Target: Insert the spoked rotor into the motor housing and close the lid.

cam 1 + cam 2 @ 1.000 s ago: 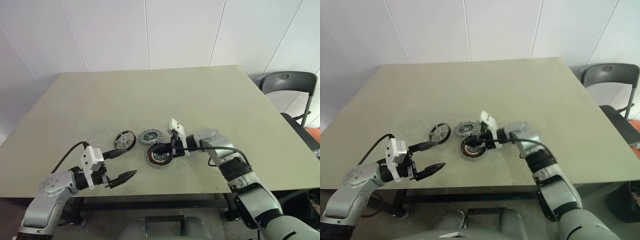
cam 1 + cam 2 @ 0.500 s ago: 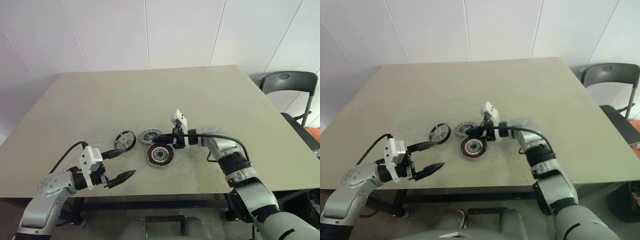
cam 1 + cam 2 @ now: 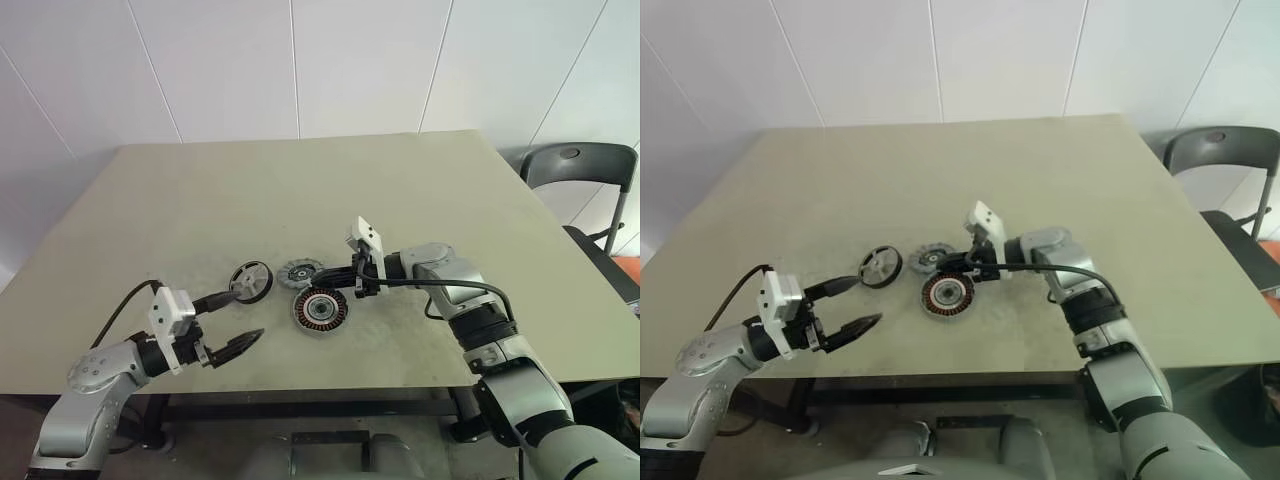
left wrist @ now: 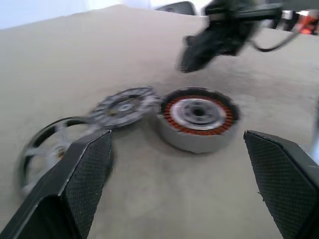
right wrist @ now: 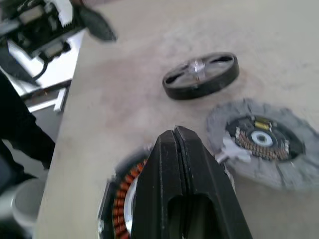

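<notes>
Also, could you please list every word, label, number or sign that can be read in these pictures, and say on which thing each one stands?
No readable text stands anywhere.
Lid: a small yellowish mark near its centre, too blurred to read.
Motor housing: no marking visible.
Spoked rotor: no marking visible.
Left gripper and right gripper: no label visible.

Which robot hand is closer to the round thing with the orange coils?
Right. The right gripper, fingers shut, hovers just above the motor housing's far edge. The left gripper, fingers open, is off to its left, near the table's front edge.
</notes>
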Action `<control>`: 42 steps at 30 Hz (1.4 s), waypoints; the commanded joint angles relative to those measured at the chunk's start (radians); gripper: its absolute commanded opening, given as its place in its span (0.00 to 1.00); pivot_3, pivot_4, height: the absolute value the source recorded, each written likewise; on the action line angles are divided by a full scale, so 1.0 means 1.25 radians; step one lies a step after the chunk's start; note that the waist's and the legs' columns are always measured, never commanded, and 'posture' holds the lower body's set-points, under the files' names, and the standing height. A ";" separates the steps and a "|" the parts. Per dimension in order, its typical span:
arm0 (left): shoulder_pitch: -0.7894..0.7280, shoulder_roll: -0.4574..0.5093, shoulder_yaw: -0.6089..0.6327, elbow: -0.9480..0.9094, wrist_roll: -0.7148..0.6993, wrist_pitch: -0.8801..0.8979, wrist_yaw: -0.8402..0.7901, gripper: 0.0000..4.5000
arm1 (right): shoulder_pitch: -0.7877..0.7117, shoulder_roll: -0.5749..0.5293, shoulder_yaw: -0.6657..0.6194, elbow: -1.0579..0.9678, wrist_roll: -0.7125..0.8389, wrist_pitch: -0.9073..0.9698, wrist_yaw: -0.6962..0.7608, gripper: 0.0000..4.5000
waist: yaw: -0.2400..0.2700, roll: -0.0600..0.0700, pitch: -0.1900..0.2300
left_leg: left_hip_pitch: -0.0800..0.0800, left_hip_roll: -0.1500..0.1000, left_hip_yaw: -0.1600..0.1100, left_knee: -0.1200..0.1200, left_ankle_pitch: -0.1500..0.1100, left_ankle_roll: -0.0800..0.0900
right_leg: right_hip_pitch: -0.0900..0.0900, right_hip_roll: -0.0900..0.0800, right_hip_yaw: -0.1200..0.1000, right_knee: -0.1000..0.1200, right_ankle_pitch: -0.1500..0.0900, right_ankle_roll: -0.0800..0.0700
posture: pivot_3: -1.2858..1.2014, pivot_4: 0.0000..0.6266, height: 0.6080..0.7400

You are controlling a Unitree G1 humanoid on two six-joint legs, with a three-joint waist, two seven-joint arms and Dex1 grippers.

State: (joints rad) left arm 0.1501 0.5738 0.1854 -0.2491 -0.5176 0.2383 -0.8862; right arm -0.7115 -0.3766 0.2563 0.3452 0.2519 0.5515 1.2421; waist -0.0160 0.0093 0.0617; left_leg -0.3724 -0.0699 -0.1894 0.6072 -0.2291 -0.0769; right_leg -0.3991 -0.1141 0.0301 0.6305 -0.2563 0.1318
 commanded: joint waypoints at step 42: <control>-0.177 -0.327 0.227 0.209 -0.783 0.534 0.744 1.00 | -0.042 -0.141 -0.012 -0.128 0.038 -0.134 0.161 0.99 | 0.004 -0.006 0.001 | -0.001 -0.001 0.001 0.004 0.000 0.000 | 0.002 -0.001 0.000 -0.002 0.000 0.000 | 0.52 0.00 1.00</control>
State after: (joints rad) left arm -0.0530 0.1597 0.4745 0.0036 -1.5012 0.9144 0.0568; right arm -0.7347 -0.5465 0.2590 0.2007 0.2880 0.4011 1.4333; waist -0.0114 0.0017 0.0625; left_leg -0.3736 -0.0712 -0.1886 0.6123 -0.2292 -0.0773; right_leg -0.3967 -0.1154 0.0299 0.6284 -0.2561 0.1317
